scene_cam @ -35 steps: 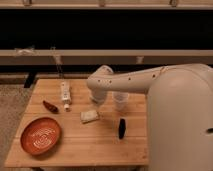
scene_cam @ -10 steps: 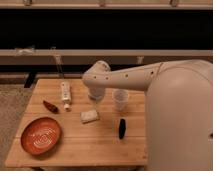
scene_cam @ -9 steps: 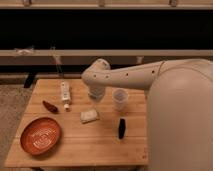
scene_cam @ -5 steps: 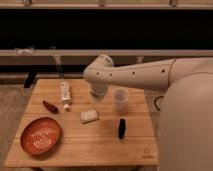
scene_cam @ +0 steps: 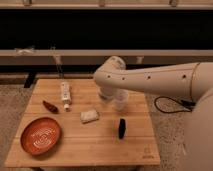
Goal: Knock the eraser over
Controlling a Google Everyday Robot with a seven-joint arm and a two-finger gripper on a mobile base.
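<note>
The eraser [scene_cam: 121,128] stands upright on the wooden table [scene_cam: 100,147], seen edge-on as a thin black slab, right of centre near the front. My gripper [scene_cam: 106,95] hangs under the bulky white arm [scene_cam: 150,80], above the table's back middle. It is next to a clear cup [scene_cam: 120,99] and well behind the eraser, not touching it.
A pale squarish pad [scene_cam: 89,116] lies left of the eraser. A white tube [scene_cam: 65,93] and a dark red chili-shaped thing [scene_cam: 50,106] lie at the left. An orange-red bowl [scene_cam: 41,135] sits at the front left. A cable [scene_cam: 165,102] hangs off the right.
The arm has shifted slightly to the right and risen a little. The eraser and the other things have not moved.
</note>
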